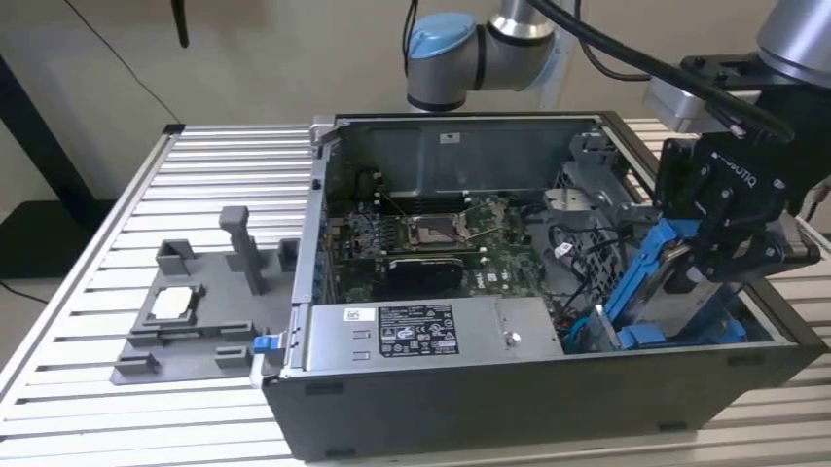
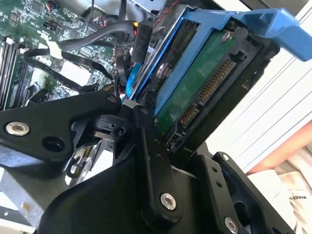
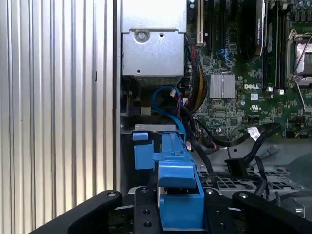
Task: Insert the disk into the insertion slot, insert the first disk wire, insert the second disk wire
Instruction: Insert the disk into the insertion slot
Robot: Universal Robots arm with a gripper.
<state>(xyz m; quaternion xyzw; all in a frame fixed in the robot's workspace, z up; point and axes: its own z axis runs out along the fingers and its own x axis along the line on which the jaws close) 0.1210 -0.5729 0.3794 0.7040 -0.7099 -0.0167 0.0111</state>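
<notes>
Gripping the disk (image 1: 678, 284) by its blue carrier, the end effector (image 1: 721, 263) is closed on the frame's upper end. The disk hangs tilted under the end effector, its lower end down inside the computer case (image 1: 520, 409), green circuit side and connector edge showing in the second wrist view. Just beneath it sits the insertion slot (image 3: 142, 146), grey metal with blue fittings. Black and blue cables (image 3: 214, 141) lie loose close beside the end effector. Farther off are the motherboard (image 1: 442, 238) and the power-supply box (image 1: 415, 336). Well away, outside the case, a grey fixture tray (image 1: 182, 331) rests on the ribbed worktop (image 1: 221, 175).
</notes>
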